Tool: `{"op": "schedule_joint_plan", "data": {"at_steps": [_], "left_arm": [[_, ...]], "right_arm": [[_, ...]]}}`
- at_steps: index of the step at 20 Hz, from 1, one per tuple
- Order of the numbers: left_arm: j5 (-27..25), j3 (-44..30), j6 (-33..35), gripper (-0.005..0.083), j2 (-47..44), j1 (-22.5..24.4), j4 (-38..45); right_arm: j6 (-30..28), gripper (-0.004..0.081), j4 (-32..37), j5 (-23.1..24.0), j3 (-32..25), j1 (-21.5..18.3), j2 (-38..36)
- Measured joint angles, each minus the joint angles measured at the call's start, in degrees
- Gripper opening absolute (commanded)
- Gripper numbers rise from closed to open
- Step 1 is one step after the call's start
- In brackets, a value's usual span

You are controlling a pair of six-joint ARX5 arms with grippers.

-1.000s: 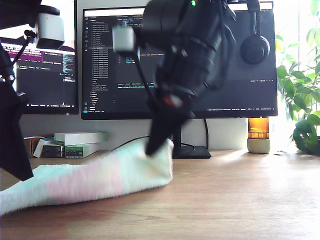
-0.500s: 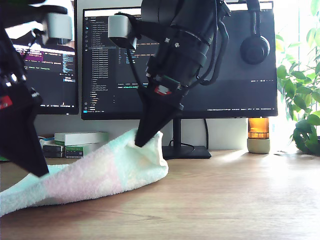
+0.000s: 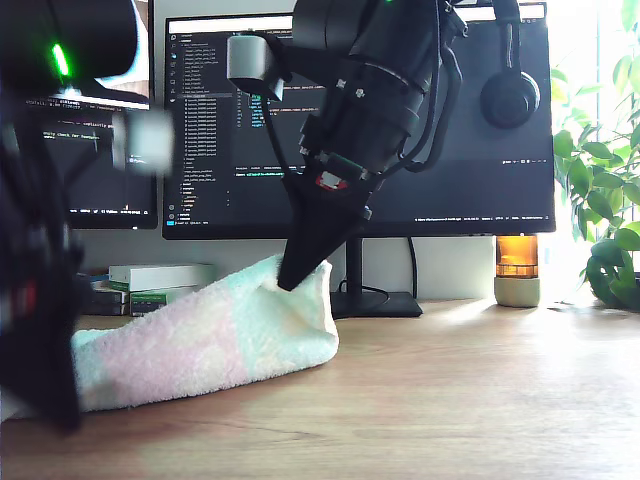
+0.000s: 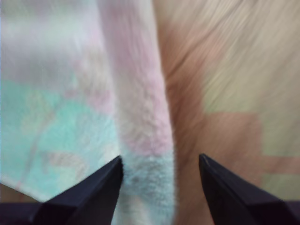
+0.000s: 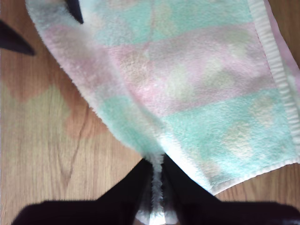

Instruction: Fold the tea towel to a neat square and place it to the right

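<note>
The fold was only partly made. In the exterior view the tea towel (image 3: pixel 210 335) lay on the desk (image 3: pixel 450 400) in the lower left of the frame, in front of the monitor (image 3: pixel 480 150). One end was lifted into a soft hump near the frame's centre and the rest ran down towards the exterior view's left. It was not yet a square, its edges were not lined up, and nothing had been moved to either side. By my reckoning the first fold was under way, with further folds and the placing left to do.

My second gripper (image 3: pixel 300 272) reached down steeply from the upper centre of the exterior view, its tip at the raised end of the towel. Its wrist view showed the jaws pressed together on a thin pinch of the towel's edge.

My first gripper (image 4: pixel 160 161) had its jaws well apart above the cloth. A ridge of towel ran between them, beside one jaw and clear of the other, so it gripped nothing. That arm was a dark blur at the exterior view's left edge.
</note>
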Motion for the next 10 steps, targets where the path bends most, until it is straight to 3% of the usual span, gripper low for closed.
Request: {"op": "schedule_joint_plan", "data": {"at_steps": [4, 10], "left_arm": [[-3.8, 0.0, 0.0, 0.0278, 0.3, 0.0, 0.2], [-0.9, 0.0, 0.0, -0.0017, 0.3, -0.6, -2.9]], "right_arm": [[0.0, -0.0011, 0.0, 0.0, 0.0, 0.0, 0.0], [0.9, -0.0011, 0.0, 0.0, 0.0, -0.5, 0.0]]}}
